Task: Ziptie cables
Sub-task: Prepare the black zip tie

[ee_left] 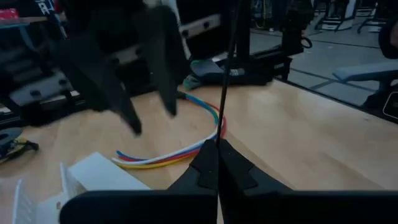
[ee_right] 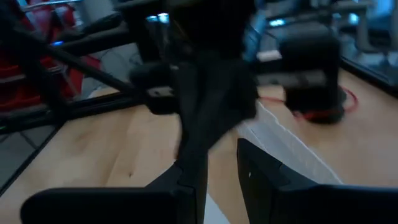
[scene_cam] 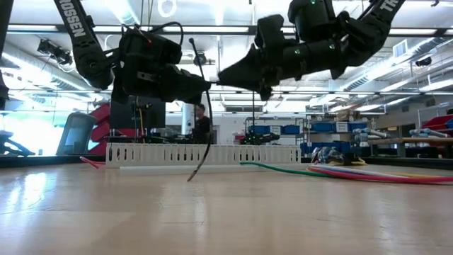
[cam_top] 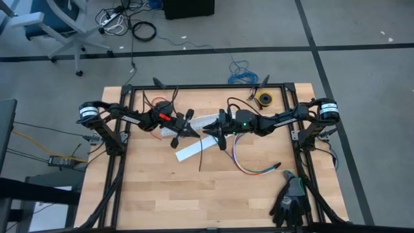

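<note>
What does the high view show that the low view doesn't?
High only: the gloves at the table's near right corner, the tape roll at the far edge, and the floor around the table. Low only: the room behind, and both grippers raised off the table. Both: left gripper shut on the ziptie, right gripper facing it, the cables lying on the wood.

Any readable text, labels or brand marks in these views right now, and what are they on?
"OSSEN": white letters, start cut off, on the dark left arm link in the low view.
"TR": white letters, rest cut off, on the dark right arm link in the low view.
White marks on a dark part in the left wrist view: too blurred to read.
Nothing else legible.
</note>
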{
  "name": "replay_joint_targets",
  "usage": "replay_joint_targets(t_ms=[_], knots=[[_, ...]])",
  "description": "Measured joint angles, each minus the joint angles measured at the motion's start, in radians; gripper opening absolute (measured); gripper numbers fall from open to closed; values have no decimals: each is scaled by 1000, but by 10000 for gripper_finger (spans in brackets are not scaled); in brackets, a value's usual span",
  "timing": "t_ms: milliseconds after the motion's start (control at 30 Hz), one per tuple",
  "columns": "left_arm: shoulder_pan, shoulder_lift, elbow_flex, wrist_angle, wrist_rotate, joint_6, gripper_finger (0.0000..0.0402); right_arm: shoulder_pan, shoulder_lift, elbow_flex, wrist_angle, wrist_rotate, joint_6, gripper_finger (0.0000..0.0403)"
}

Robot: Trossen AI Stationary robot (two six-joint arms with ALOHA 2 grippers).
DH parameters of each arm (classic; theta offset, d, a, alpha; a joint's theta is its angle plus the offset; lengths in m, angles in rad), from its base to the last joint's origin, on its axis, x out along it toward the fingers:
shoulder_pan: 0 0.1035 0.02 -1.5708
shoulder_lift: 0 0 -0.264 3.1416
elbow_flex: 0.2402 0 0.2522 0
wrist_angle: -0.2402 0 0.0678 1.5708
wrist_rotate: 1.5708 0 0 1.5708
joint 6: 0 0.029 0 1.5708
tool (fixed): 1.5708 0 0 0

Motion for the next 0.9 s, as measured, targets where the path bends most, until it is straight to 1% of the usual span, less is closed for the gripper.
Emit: replay_joint_targets(t_ms=[100, 267, 367, 500, 600, 800, 900], knots=[[1, 2, 0, 3, 14, 0, 0, -5, 0, 31, -11, -63, -52, 75], [3, 5, 4, 9, 17, 0, 0, -11, 0, 104, -147, -111, -140, 75], [3, 5, 12, 9, 17, -1, 0, -9, 0, 129, -166, -138, -179, 75], [3, 5, 32, 9, 14, -2, 0, -10, 0, 135, -169, -130, -187, 75], [3, 5, 46, 8, -14, -5, 0, -11, 0, 135, -170, -127, -196, 75], [3, 5, 55, 7, -54, -6, 0, -12, 0, 135, -171, -94, -205, 75], [3, 5, 56, 7, -57, -9, 0, -14, 0, 135, -170, -60, -211, 74]])
